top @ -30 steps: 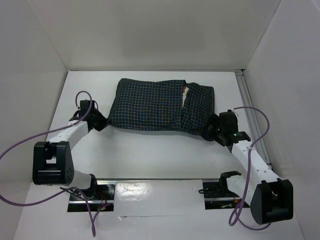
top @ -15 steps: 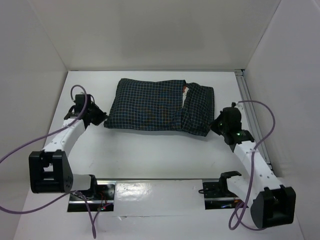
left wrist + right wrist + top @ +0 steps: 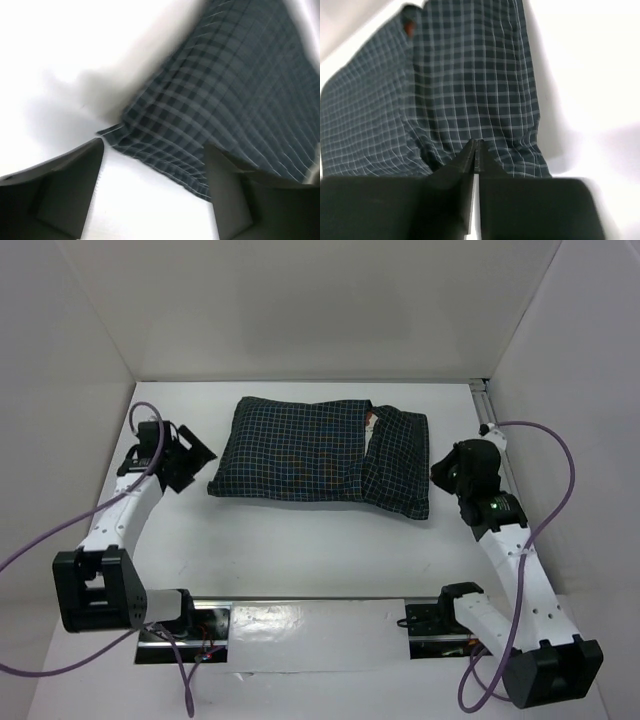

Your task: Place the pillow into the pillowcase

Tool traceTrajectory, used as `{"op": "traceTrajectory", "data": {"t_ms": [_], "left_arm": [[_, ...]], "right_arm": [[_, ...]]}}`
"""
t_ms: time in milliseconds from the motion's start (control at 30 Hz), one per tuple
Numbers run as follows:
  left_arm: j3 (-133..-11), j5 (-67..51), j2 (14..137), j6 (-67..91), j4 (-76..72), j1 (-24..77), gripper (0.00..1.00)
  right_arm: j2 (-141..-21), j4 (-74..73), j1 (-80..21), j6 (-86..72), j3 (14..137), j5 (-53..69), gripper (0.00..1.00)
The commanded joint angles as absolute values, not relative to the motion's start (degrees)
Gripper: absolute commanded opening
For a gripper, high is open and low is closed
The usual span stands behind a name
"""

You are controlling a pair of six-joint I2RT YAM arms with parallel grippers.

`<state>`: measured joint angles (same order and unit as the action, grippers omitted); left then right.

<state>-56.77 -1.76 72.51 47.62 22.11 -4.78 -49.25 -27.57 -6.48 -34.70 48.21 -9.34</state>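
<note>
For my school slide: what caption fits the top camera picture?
Pillow almost fully inside the checked pillowcase on the table, left end effector open and right end effector shut near its ends.

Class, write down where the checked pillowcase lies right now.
In the top view the pillowcase lies centred on the table, nearer its far edge, with the left gripper at its left end and the right gripper at its right end.

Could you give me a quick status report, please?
Left gripper open, right gripper shut, both empty. Dark checked cloth pillowcase holds soft cream pillow, only a sliver showing. Nothing obstructing.
</note>
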Motion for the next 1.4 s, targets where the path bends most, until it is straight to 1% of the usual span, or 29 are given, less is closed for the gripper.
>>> {"op": "traceTrajectory", "data": {"t_ms": [0, 67, 100, 133, 167, 233, 300, 333, 400, 433, 467, 500, 533, 567, 667, 733, 767, 833, 867, 900, 933, 967, 1000, 1033, 1133, 1200, 1233, 1300, 1367], "left_arm": [[-52.7, -4.6, 76.5, 45.5, 22.0, -6.1, 0.97], [-52.1, -6.7, 81.4, 44.3, 19.4, -6.1, 0.99], [-52.1, -7.9, 82.8, 44.3, 18.6, -6.1, 1.0], [-52.1, -9.7, 83.9, 44.3, 17.7, -6.1, 1.0], [-51.2, -10.5, 84.7, 44.3, 15.0, -6.1, 1.0], [-50.0, -13.2, 86.3, 44.3, 12.1, -6.1, 1.0], [-50.0, -13.2, 88.2, 44.3, 10.6, -6.1, 0.99], [-50.0, -13.7, 88.9, 44.3, 10.0, -6.1, 0.97], [-50.0, -14.4, 90.3, 44.3, 9.3, -6.1, 0.81], [-50.0, -15.0, 91.5, 44.3, 8.8, -6.1, 0.71], [-50.0, -15.6, 91.5, 44.3, 8.8, -6.1, 0.53], [-50.0, -15.6, 92.2, 44.3, 8.3, -6.1, 0.04], [-50.7, -16.1, 92.2, 44.9, 9.0, -6.1, 0.0], [-50.7, -16.1, 92.2, 45.5, 9.0, -6.1, 0.0], [-50.7, -14.8, 90.2, 46.1, 9.5, -6.1, 0.0], [-50.2, -14.2, 88.8, 46.1, 9.5, -6.1, 0.0], [-50.2, -14.2, 88.8, 46.1, 9.5, -6.1, 0.0], [-50.2, -14.2, 88.1, 45.6, 9.5, -6.1, 0.0], [-50.7, -14.2, 87.5, 45.6, 10.1, -6.1, 0.0], [-50.7, -14.2, 87.5, 45.6, 10.1, -6.1, 0.0], [-50.7, -14.2, 87.5, 45.6, 10.1, -6.1, 0.0], [-50.7, -14.2, 87.0, 45.6, 10.9, -6.1, 0.0], [-51.2, -14.2, 87.0, 45.6, 10.9, -6.1, 0.0], [-51.8, -14.2, 85.6, 45.0, 12.5, -6.1, 0.0], [-54.8, -16.4, 83.1, 43.7, 14.8, -6.1, 0.0], [-60.0, -18.2, 81.7, 43.7, 19.7, -8.9, 0.0], [-61.6, -19.2, 80.5, 43.0, 21.2, -10.0, 0.0], [-64.9, -21.7, 76.8, 43.0, 24.0, -13.1, 0.0], [-65.6, -22.3, 73.5, 43.5, 24.0, -14.7, 0.0]], "right_arm": [[-50.3, -30.8, -6.2, -31.9, 47.9, -7.5, 0.19], [-51.4, -32.2, -6.2, -31.2, 47.9, -6.4, 0.62], [-51.4, -32.9, -6.2, -31.2, 46.9, -5.9, 0.74], [-51.4, -33.7, -6.2, -31.2, 46.1, -5.9, 0.88], [-51.9, -33.7, -6.2, -31.9, 44.3, -5.9, 0.93], [-51.9, -33.7, -6.2, -32.5, 42.3, -5.9, 0.99], [-53.3, -33.1, -5.7, -33.1, 40.1, -5.3, 0.99], [-53.3, -33.0, -5.7, -33.1, 39.4, -4.7, 0.99], [-54.7, -31.5, -4.1, -33.7, 37.7, -2.5, 0.99], [-55.4, -30.1, -3.3, -33.1, 37.1, -2.5, 0.99], [-55.9, -30.1, -2.6, -33.1, 36.0, -1.8, 0.99], [-56.6, -28.2, -0.6, -33.1, 35.4, -0.6, 0.99], [-57.1, -27.4, 0.7, -32.5, 35.4, 0.8, 0.99], [-58.3, -26.5, 3.1, -31.8, 34.6, 4.7, 0.99], [-60.5, -21.3, 4.5, -31.3, 31.7, 9.8, 0.99], [-62.0, -15.5, 4.5, -31.3, 30.4, 12.5, 0.96], [-62.7, -13.4, 4.5, -31.3, 29.7, 14.7, 0.96], [-64.9, -8.0, 4.5, -32.1, 28.4, 18.4, 0.91], [-64.9, -6.3, 4.5, -33.0, 28.4, 19.4, 0.79], [-65.4, -4.8, 4.5, -33.7, 27.6, 21.2, 0.72], [-65.4, -3.3, 4.5, -34.4, 27.6, 22.4, 0.63], [-64.9, -2.0, 4.5, -34.9, 27.6, 23.1, 0.46], [-63.0, -2.6, 4.5, -36.1, 28.5, 21.2, 0.05], [-61.5, -5.8, 4.5, -36.1, 29.3, 19.4, 0.0], [-53.4, -12.5, 4.5, -35.6, 34.0, 9.3, 0.0], [-50.3, -20.5, 4.5, -34.1, 37.9, 3.3, 0.0], [-48.0, -22.8, 4.5, -34.1, 42.4, 2.0, 0.0], [-46.3, -28.7, 5.0, -33.4, 47.0, -1.0, 0.0], [-44.3, -32.9, 5.6, -32.2, 53.0, -4.2, 0.0]]}}
